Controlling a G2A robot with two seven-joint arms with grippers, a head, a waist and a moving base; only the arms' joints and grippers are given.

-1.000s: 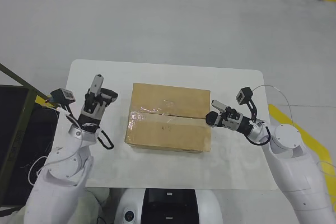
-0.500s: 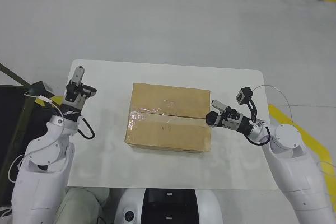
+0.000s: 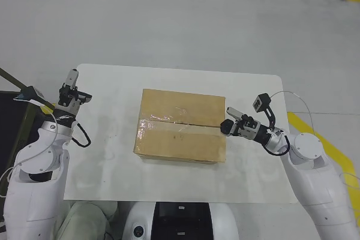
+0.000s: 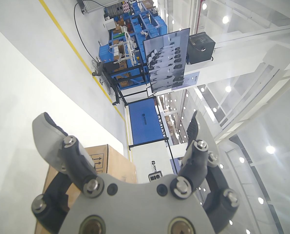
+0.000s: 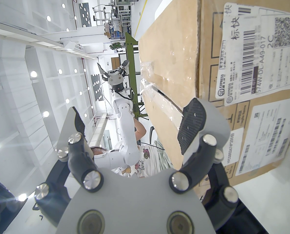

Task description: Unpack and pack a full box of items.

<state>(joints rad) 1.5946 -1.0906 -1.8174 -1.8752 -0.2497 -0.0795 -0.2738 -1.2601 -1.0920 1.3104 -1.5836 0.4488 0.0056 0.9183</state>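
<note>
The box (image 3: 180, 126) sits at the middle of the white table (image 3: 252, 174), long side running from 9 to 3 o'clock in the top view. It is plain brown cardboard and closed. Its two top flaps meet in a seam along its length. Clear tape (image 3: 153, 127) covers that seam, glossy and wrinkled, and folds down over the end at 9 o'clock.

In the right wrist view the box (image 5: 174, 49) shows the tape (image 5: 159, 83) puckered along the seam. Its end face carries two white shipping labels, one (image 5: 254, 62) with barcodes and a square code, the other (image 5: 269, 132) beside it with smaller barcodes. In the left wrist view a corner of the box (image 4: 113, 161) bears printed handling arrows.

The right gripper (image 3: 227, 120) is at the box's 3 o'clock end, just beside the seam. Its fingers are spread wide and grip nothing (image 5: 135, 115). One ribbed pad (image 5: 192, 125) lies in front of the box's top edge; whether it touches the cardboard cannot be told.

The left gripper (image 3: 73, 89) is near the table's 10 o'clock corner, well apart from the box. It too is spread wide and empty (image 4: 120, 127).
</note>
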